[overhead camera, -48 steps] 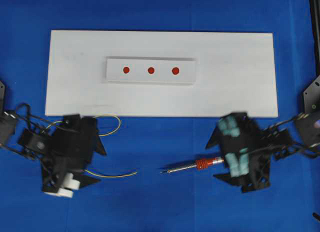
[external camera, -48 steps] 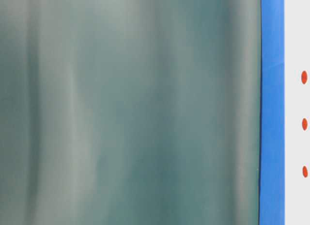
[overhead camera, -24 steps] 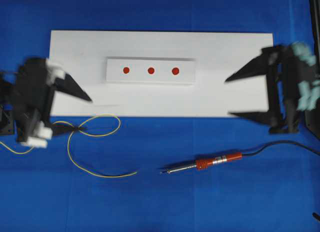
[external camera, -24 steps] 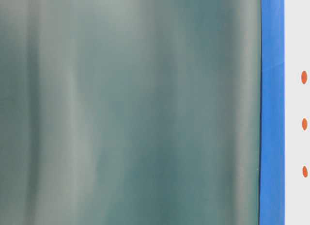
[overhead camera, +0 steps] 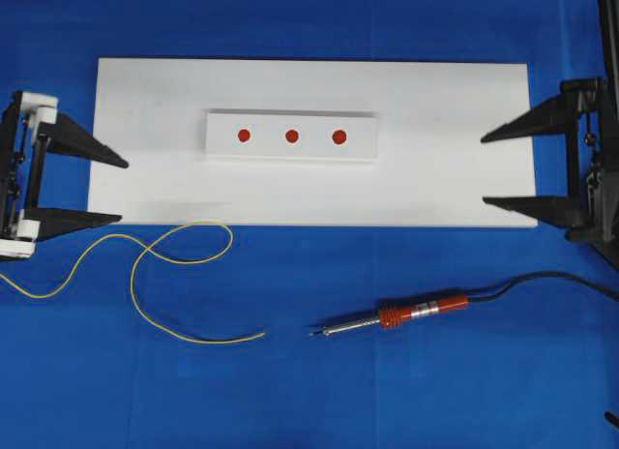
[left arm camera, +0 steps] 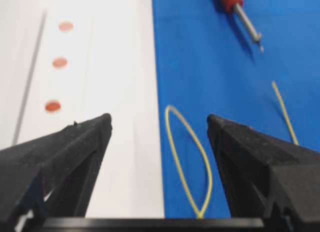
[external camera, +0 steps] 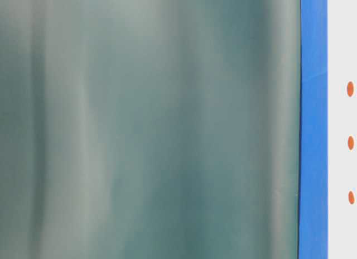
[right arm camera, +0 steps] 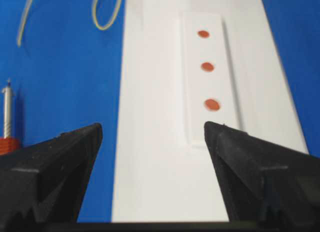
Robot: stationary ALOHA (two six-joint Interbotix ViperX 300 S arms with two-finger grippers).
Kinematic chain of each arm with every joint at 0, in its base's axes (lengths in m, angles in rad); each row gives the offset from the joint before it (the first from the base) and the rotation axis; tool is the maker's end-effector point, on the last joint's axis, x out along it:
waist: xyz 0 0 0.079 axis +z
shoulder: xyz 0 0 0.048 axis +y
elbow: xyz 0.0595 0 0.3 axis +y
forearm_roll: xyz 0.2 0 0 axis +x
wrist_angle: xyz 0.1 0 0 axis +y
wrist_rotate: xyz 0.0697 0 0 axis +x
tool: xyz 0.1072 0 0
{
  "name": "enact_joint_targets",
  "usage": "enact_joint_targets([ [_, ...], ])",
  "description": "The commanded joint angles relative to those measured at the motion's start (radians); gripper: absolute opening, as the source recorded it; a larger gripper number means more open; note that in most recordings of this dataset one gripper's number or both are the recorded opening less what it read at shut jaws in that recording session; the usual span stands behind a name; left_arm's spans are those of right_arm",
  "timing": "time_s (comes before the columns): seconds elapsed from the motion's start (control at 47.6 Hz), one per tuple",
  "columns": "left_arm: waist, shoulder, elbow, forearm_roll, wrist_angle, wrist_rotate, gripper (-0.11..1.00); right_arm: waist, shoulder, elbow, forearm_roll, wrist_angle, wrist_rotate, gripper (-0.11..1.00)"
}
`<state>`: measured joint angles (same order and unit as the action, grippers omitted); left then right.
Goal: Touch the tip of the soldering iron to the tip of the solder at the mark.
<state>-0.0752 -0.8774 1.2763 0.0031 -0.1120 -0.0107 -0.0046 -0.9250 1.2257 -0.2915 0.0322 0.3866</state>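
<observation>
A blue counter (overhead camera: 309,391) seen from above carries a large white board (overhead camera: 464,110), and on that board sits a smaller raised white strip (overhead camera: 290,154) marked with three red dots (overhead camera: 292,135) in a row. At the left edge, the left gripper (overhead camera: 114,190) points toward the middle with its black jaws spread wide apart and nothing between them. At the right edge, the right gripper (overhead camera: 493,169) faces it, jaws likewise wide apart and empty. The solder (overhead camera: 155,265), a thin yellow wire, lies in loose curves on the blue surface below the board's left part, one end pointing right. The soldering iron (overhead camera: 397,315) lies flat on the blue surface below the board's right half, well apart from both grippers, its silver tip pointing left toward the solder's end, with a gap between them. Its black cord (overhead camera: 551,278) trails off to the right. The table-level view is mostly a blurred grey-green surface.
</observation>
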Motion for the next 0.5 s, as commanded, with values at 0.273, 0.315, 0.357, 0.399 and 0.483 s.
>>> enact_joint_targets([
  [0.273,0.003,-0.075,0.114,0.002,-0.075,-0.005,0.72,-0.032,0.084,0.095,0.089,-0.156,0.002,0.73],
  [0.315,0.005,-0.083,0.117,0.002,-0.075,-0.005,0.72,-0.034,0.094,0.095,0.094,-0.164,0.002,0.72],
  [0.357,0.003,-0.092,0.118,0.002,-0.074,-0.005,0.72,-0.032,0.101,0.095,0.094,-0.170,0.002,0.72],
  [0.399,0.003,-0.098,0.118,0.002,-0.071,-0.003,0.72,-0.034,0.107,0.097,0.095,-0.173,0.002,0.71],
  [0.483,0.005,-0.110,0.117,0.002,-0.057,-0.003,0.72,-0.032,0.109,0.097,0.095,-0.175,0.002,0.71],
])
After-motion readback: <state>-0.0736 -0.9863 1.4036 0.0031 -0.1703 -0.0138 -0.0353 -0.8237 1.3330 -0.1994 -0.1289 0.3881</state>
